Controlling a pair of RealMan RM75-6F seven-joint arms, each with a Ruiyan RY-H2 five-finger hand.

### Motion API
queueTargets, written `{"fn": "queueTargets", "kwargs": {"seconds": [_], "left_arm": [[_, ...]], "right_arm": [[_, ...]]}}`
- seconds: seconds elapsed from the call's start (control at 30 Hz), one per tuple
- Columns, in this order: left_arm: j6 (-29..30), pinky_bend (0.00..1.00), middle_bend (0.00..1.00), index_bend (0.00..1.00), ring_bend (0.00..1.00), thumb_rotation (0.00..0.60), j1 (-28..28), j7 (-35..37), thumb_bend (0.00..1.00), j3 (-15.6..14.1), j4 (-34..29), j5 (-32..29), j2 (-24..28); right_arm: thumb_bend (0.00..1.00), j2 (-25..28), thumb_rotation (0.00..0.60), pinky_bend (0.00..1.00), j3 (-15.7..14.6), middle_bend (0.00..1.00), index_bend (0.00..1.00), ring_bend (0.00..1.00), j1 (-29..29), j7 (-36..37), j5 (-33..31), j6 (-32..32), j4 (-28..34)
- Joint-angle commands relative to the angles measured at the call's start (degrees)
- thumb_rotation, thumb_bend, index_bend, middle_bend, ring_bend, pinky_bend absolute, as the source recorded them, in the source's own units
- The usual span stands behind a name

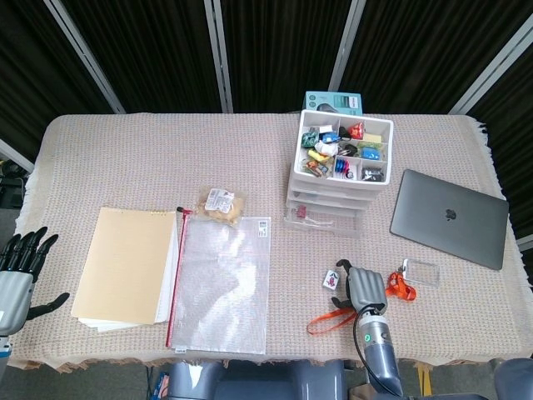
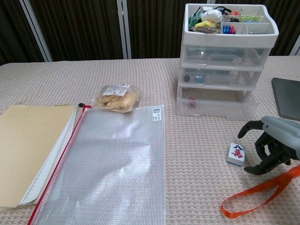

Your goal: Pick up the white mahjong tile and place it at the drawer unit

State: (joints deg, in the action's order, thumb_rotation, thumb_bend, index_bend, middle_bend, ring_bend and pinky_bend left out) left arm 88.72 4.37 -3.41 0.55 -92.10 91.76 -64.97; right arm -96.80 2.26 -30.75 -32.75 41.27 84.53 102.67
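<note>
Beige woven cloth covers the whole table (image 1: 150, 150), and on it the biggest thing is the clear mesh zip pouch (image 1: 221, 283) with a red edge, lying flat next to a tan notebook (image 1: 125, 267) on its left. Off to the right lies a closed grey laptop (image 1: 450, 218). The white drawer unit (image 2: 226, 65) stands toward the back, its top tray full of small coloured bits, its clear drawers stacked below, with a teal box (image 1: 333, 102) just behind it. The right hand (image 2: 271, 145) sits low over the cloth in front of the unit, fingers curled and apart, holding nothing, just beside the white mahjong tile (image 2: 236, 154) but not touching it. The left hand (image 1: 18, 271) hangs off the table's left edge with its fingers spread, nothing in it. An orange strap (image 2: 255, 194) loops across the cloth under the right hand. A small bag of snacks (image 2: 116, 97) lies at the pouch's top edge. The tile rests flat on the cloth, red marks up, well short of the drawers.
</note>
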Motion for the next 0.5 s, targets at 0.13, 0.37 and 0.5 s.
{"fn": "queueTargets", "kwargs": {"seconds": [0.13, 0.37, 0.5], "left_arm": [[-0.15, 0.0, 0.0, 0.08, 0.0, 0.6, 0.06, 0.02, 0.16, 0.01, -0.08, -0.08, 0.06], [-0.14, 0.0, 0.0, 0.08, 0.0, 0.6, 0.05, 0.17, 0.16, -0.03, -0.15, -0.02, 0.12], [-0.2, 0.0, 0.0, 0.08, 0.0, 0.6, 0.07, 0.29, 0.16, -0.04, -0.22, -0.02, 0.17]], "right_arm": [[0.15, -1.68, 0.6, 0.71, 1.87, 0.75, 0.29, 0.78, 0.61, -0.99, -0.26, -1.01, -1.42], [0.26, -2.86, 0.6, 0.71, 3.44, 0.75, 0.32, 0.79, 1.21, -1.85, -0.83, -1.63, -2.54], [0.32, -3.5, 0.6, 0.71, 3.86, 0.76, 0.35, 0.79, 1.56, -2.77, -0.72, -1.67, -3.3]]}}
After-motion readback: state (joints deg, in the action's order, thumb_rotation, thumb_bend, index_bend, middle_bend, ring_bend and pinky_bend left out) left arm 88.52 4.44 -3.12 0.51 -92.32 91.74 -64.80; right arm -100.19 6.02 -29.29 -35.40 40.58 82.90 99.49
